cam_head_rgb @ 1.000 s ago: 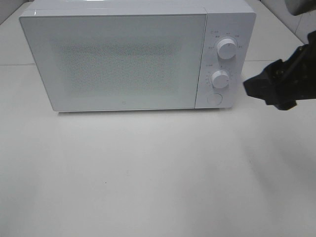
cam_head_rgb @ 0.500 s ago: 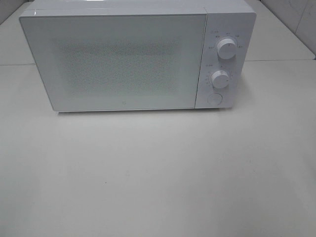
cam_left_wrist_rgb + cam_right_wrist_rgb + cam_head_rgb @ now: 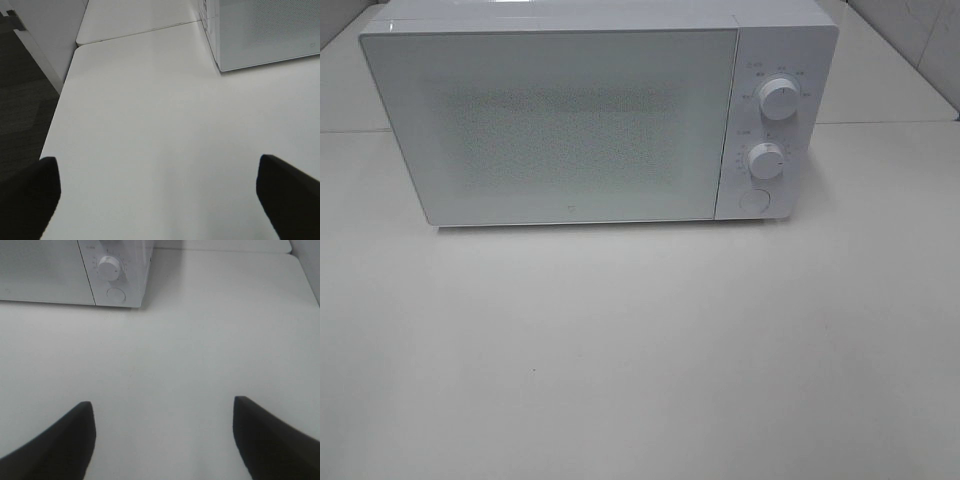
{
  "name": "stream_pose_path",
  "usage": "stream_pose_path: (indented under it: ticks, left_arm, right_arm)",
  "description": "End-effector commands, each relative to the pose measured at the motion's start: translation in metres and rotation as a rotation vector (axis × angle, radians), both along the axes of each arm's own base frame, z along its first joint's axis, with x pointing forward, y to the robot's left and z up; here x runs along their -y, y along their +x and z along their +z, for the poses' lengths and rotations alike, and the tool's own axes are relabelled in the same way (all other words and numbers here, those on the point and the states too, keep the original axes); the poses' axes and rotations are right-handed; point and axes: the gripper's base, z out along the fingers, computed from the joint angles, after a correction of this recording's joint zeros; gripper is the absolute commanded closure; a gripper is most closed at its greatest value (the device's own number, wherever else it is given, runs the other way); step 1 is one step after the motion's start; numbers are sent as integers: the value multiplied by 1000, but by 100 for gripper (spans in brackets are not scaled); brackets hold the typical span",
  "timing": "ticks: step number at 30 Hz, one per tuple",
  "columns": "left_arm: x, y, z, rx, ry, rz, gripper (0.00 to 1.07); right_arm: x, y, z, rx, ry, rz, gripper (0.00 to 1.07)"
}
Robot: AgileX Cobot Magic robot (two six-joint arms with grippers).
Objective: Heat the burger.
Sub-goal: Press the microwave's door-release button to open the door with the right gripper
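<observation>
The burger is out of view in every frame. A white microwave (image 3: 580, 115) stands at the back of the white table (image 3: 640, 350) with its door shut; its two dials (image 3: 778, 98) and round button (image 3: 754, 200) are on the right side. The frosted door hides the inside. Neither arm appears in the exterior view. In the left wrist view my left gripper (image 3: 157, 200) is open over bare table, near the microwave's corner (image 3: 270, 35). My right gripper (image 3: 162, 440) is open too, empty, facing the microwave's lower dial (image 3: 109, 267) from a distance.
The table's left edge (image 3: 60, 115) drops off to a dark floor (image 3: 20, 110), and a seam joins a second tabletop (image 3: 135, 17) behind. More white tabletop runs to the right of the microwave (image 3: 225, 315).
The right arm, seen a second ago at the right edge beside the microwave's dials, has withdrawn out of the exterior view. The microwave has not moved.
</observation>
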Motion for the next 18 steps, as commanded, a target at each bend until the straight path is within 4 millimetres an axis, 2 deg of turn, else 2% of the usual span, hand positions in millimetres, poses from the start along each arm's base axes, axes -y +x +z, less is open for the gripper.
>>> stream_pose_path:
  ticks: [1,5,18]
  left_arm:
    - [0,-3,0,31,-2,5,6]
    - [0,-3,0,31,-2,5,6]
    - [0,-2,0,25,-1,5,6]
  right_arm:
    - [1,-11,-6,27,-5,-2,31]
    - [1,-28,-8,127,0,2,31]
    - [3,-28,-8,126,6,9,31]
